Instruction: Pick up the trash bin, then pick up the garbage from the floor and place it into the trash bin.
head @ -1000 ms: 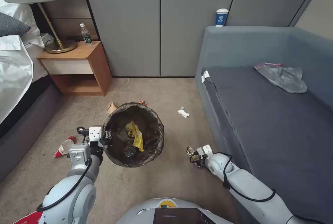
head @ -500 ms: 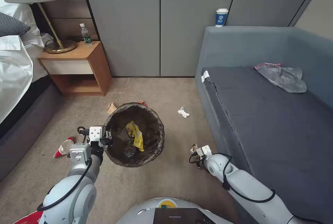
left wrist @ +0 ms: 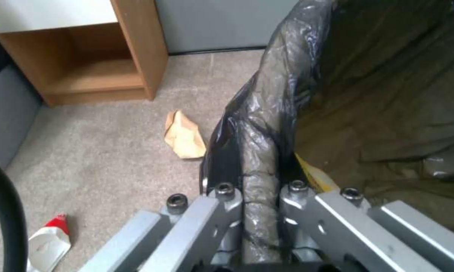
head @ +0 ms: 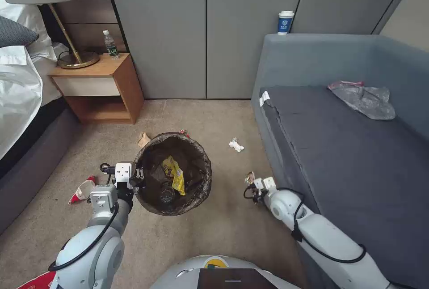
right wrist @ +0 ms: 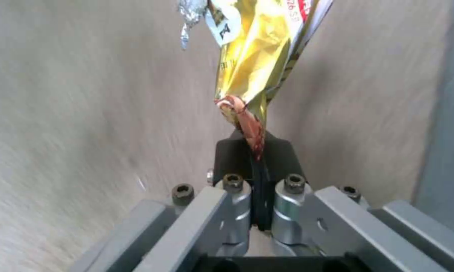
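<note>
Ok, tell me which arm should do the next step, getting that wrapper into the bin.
Right. The right tool is shut on the yellow wrapper, beside the trash bin. The left tool is clamped on the bin's rim, holding it up.

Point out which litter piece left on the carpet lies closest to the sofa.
The white tissue: it lies alone between the trash bin and the sofa; the brown paper bag and red-white paper cup lie on the bin's far side.

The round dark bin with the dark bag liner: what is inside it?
Inside the round dark bin with the dark bag liner, held at its rim by the left claw, lie a yellow snack wrapper and a small clear bottle. The crumpled liner may hide more.
</note>
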You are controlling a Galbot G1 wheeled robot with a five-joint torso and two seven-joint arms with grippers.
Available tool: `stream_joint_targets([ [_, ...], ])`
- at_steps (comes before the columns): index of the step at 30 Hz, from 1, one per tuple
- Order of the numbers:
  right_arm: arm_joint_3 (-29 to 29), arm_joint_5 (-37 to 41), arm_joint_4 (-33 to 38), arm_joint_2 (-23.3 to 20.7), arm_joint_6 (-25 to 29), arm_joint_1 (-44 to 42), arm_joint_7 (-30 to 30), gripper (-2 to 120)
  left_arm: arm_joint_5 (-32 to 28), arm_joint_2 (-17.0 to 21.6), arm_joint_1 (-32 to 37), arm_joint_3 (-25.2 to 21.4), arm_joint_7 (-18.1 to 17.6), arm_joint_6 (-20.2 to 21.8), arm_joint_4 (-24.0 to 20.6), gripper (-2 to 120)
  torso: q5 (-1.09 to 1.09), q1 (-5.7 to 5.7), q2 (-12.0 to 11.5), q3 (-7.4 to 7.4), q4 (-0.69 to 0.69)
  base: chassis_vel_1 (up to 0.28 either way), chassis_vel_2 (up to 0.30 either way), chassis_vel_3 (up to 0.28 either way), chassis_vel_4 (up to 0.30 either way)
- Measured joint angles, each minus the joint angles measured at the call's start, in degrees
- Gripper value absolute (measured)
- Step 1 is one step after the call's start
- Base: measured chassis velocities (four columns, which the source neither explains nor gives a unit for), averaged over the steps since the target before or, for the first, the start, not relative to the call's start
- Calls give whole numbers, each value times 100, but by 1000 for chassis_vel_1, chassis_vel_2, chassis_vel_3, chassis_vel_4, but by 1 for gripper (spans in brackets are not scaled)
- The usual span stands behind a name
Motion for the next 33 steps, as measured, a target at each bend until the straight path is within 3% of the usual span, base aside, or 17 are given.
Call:
stream_joint_targets([
  [3, 336, 7, 739, -80, 146, -76, 29, 0, 0, 4, -10, 1, 0, 0, 19, 2, 0, 0, 0, 0, 1, 0, 0, 0, 0],
  [10, 788, 233, 1706, -87, 287, -85, 185, 0, -2, 0, -4, 3, 2, 24, 32, 2, 0, 0, 0, 0, 1, 0, 0, 0, 0],
  [20, 1622, 1014, 3477, -138, 320, -130, 118, 0, 4, -2, 19, 46, 3, 76, 82, 2, -1, 0, 0, 0, 0, 0, 0, 0, 0],
  [23, 1571, 1438, 3947, -197, 404, 69, -110, 0, 7, 3, 18, 88, 3, 125, 111, 2, 0, 0, 0, 0, 0, 0, 0, 0, 0],
  [33, 1047, 1986, 4176, -182, 415, 761, -671, 0, 32, 3, 22, 158, 6, 184, 154, 2, -1, 0, 0, 0, 1, 0, 0, 0, 0],
])
